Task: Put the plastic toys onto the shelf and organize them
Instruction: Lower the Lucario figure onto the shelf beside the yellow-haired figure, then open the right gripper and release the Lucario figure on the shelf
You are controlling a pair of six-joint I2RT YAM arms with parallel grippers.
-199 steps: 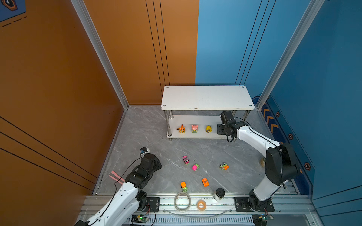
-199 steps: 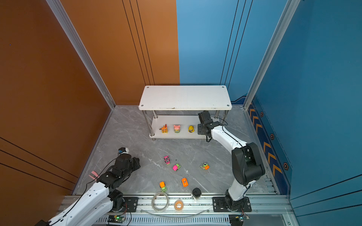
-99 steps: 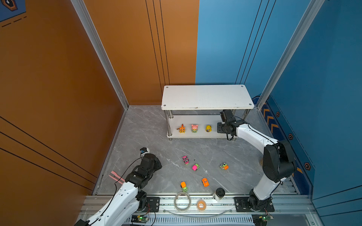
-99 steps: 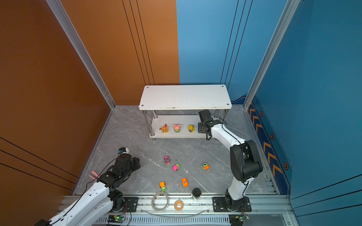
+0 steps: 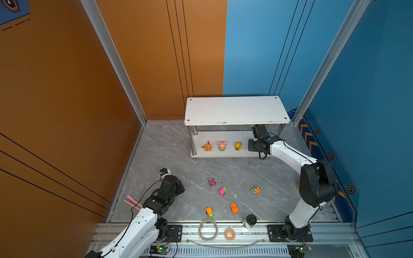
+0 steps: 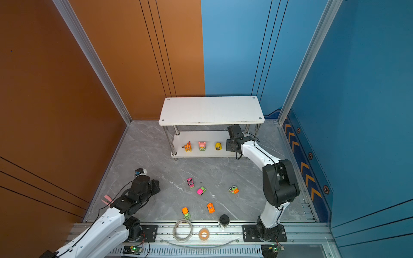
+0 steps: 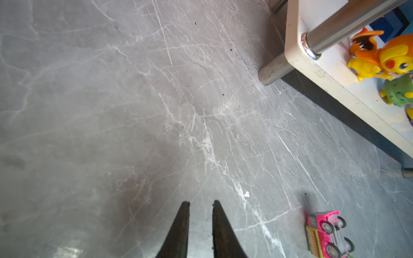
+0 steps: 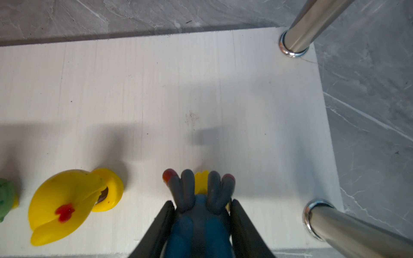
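Blue-grey figurine [image 8: 201,227], pinched by right gripper [image 8: 201,201], hangs low over bottom board of shelf [image 8: 201,89], just right of yellow figurine [image 8: 67,201], by near edge.

The grey marble bench [image 5: 169,152] carries a white two-tier shelf [image 5: 234,110] at its far side. Three toys stand in a row on the shelf's lower board: orange figure [image 5: 207,147], pink figure [image 5: 222,146], yellow figure [image 5: 238,146]. Loose on the bench in front lie a pink car [image 5: 211,182], pink-green car [image 5: 223,191], green-orange car [image 5: 255,189], orange car [image 5: 234,208] and orange-green car [image 5: 209,212].
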